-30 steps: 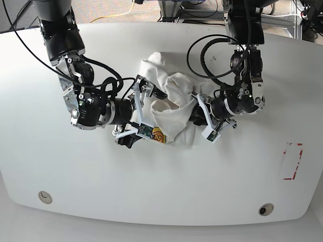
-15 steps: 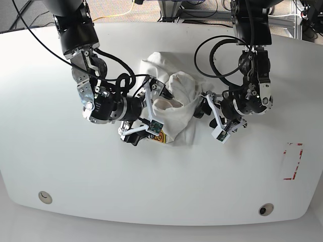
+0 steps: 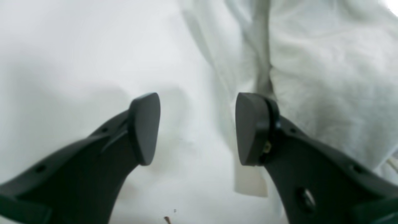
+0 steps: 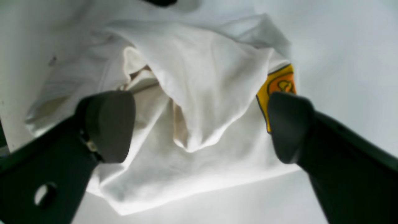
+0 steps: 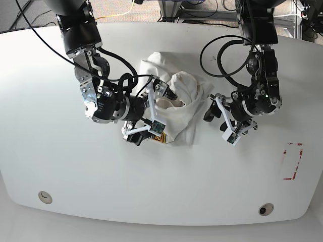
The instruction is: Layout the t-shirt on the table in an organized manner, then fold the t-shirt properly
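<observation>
I see the shirt (image 5: 174, 108) bunched in a wrinkled heap around the middle of the surface (image 5: 60, 171), a little toward the far side, not spread out at all. My right claw (image 5: 151, 108) sits at the heap's left edge in the base view, with its fingers spread wide and nothing clamped between them. In the right wrist view the two dark pads (image 4: 107, 124) stand well apart on either side of a hanging fold of white cloth, and the yellow-orange patch (image 4: 278, 85) peeks out just beside the right-hand pad. In the base view that patch (image 5: 160, 136) lies at the near left corner of the heap, close under the claw's lower finger. My left claw (image 5: 217, 113) is just off the heap's right edge, released and holding nothing. In the left wrist view its pads (image 3: 144, 127) stand apart over bare white surface, and the right-hand pad is close against a seam or hem of the shirt (image 3: 326, 77); I cannot tell whether it touches the cloth. A small white tag (image 3: 250, 183) shows below that pad. Black cables (image 5: 217, 50) loop from both arms above the shirt. At the right edge of the surface there is a red-outlined mark (image 5: 292, 161), well apart from the shirt, and two small holes (image 5: 45, 197) sit near the near edge, one left and one right.
</observation>
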Controlling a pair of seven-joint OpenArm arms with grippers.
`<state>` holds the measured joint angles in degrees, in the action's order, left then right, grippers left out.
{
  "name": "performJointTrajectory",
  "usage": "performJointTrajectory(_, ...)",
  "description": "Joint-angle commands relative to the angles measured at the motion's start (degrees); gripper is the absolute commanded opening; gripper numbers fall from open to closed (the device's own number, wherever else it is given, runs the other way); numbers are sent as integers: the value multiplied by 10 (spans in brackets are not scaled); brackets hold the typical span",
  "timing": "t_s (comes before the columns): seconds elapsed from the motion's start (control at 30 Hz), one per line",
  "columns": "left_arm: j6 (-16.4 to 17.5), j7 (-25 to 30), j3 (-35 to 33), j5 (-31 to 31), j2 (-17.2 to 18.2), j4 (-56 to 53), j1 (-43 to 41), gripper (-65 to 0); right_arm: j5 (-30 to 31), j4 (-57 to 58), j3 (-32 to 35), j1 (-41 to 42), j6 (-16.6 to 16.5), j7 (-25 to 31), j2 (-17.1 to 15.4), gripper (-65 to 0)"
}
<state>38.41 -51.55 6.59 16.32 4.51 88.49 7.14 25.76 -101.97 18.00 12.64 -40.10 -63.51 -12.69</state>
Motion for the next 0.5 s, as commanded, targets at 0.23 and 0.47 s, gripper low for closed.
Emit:
performJointTrajectory(0.23, 1, 10, 7, 10, 5, 31, 9, -297, 1, 55, -3, 13, 1, 41, 1, -366)
performJointTrajectory(0.47, 1, 10, 11, 10, 24, 47, 8, -297, 2, 47, -2, 15, 1, 42, 2, -625)
